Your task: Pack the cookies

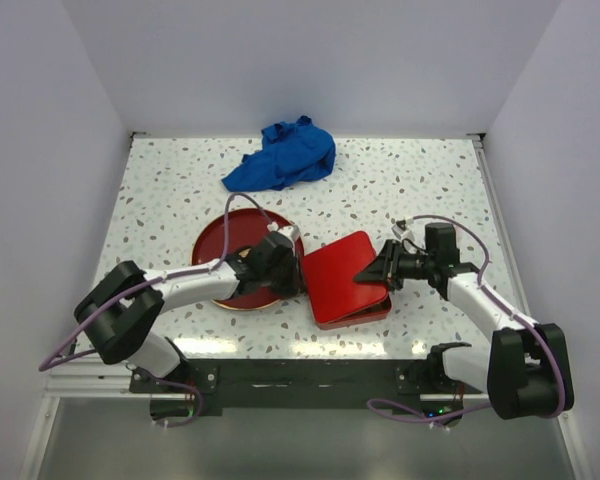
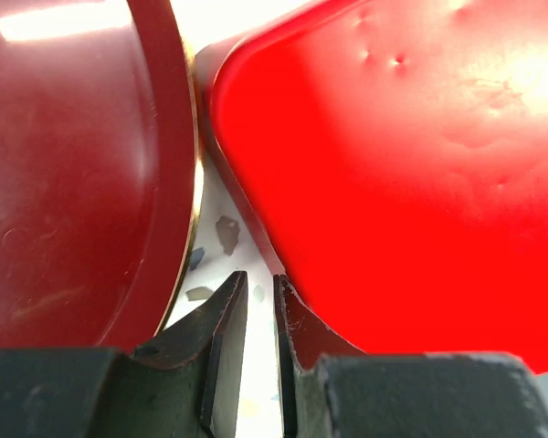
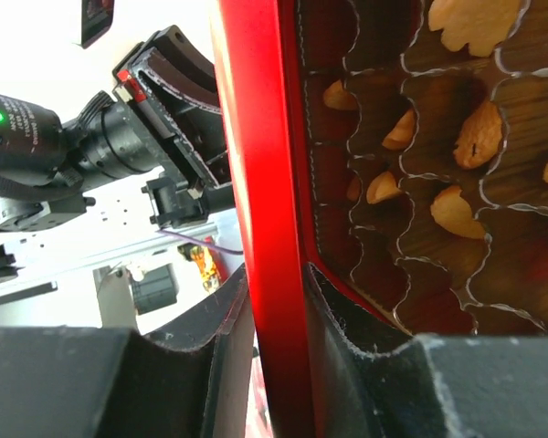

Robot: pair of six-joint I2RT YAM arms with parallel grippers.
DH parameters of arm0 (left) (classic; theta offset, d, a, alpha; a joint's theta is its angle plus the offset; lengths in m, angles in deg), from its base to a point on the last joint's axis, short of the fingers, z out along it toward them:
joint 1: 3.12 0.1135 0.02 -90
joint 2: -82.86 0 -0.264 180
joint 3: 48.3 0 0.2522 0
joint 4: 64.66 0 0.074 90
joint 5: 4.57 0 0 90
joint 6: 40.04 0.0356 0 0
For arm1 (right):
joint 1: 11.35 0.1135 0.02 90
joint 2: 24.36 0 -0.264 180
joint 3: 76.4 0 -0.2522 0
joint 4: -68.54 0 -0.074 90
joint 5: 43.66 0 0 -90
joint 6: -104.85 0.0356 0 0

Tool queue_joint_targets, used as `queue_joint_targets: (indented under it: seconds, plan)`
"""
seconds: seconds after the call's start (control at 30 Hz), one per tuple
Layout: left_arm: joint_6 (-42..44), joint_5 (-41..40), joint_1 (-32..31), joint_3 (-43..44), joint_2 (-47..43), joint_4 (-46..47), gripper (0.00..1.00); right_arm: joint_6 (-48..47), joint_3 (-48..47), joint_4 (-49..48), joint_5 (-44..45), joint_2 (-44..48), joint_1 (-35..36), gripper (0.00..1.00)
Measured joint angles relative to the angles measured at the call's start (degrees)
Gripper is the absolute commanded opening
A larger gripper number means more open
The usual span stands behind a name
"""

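**A:** Where do the cookies (image 3: pixel 460 212) sit?

**B:** In the pockets of a dark tray (image 3: pixel 420 269) with clear dividers. The tray is just past the inner finger of the right end effector (image 3: pixel 276 274), on the underside of the red lid (image 1: pixel 345 275). That end effector is slightly open around the lid's rim, one finger to each side.

**A:** And the other one?

**B:** The left end effector (image 2: pixel 259 276) is ajar by a thin slit with nothing in it. Its tips point down at the bare bench (image 2: pixel 224 233). The dark red plate (image 2: pixel 64 182) lies to one side of the tips and the lid's corner to the other, both close.

**A:** So what is the step?

**B:** I'd judge it to be seating the lid over the tray. To do that well:
- Keep the lid level and line up its corners before lowering it.
- Let go only once the rim has dropped all round.
- A rim pinched from one side tends to tilt the lid, so the left end effector could steady the far edge.
- Avoid shoving the tin sideways, because the plate is just beside it.

**A:** Any brand or label?

**B:** None on the lid, only a few small dents. The black housing (image 3: pixel 36 137) on the left arm carries small white print beside a green light, too small to read.
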Motion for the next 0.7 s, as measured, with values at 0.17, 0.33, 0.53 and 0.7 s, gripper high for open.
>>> queue_joint_targets:
  seconds: [0.17,0.33,0.53,0.7]
  plan:
    - [0.37,-0.31,-0.44,1.51,1.09,-0.07,0.23,-1.49,-1.27,2.38,0.55,0.13,-0.37,0.42]
    - [0.72,-0.39,-0.46,2.23,1.36,0.04,0.23,-6.1,-5.2,8.35,2.84,0.87,-0.79,0.63]
    - [0.96,-0.35,-0.46,2.36,1.75,0.22,0.23,-10.75,-8.0,13.05,5.68,1.84,-1.38,0.64]
    - [1.31,-0.31,-0.46,2.99,2.93,0.17,0.23,-14.34,-8.63,17.94,8.04,1.84,-1.49,0.64]
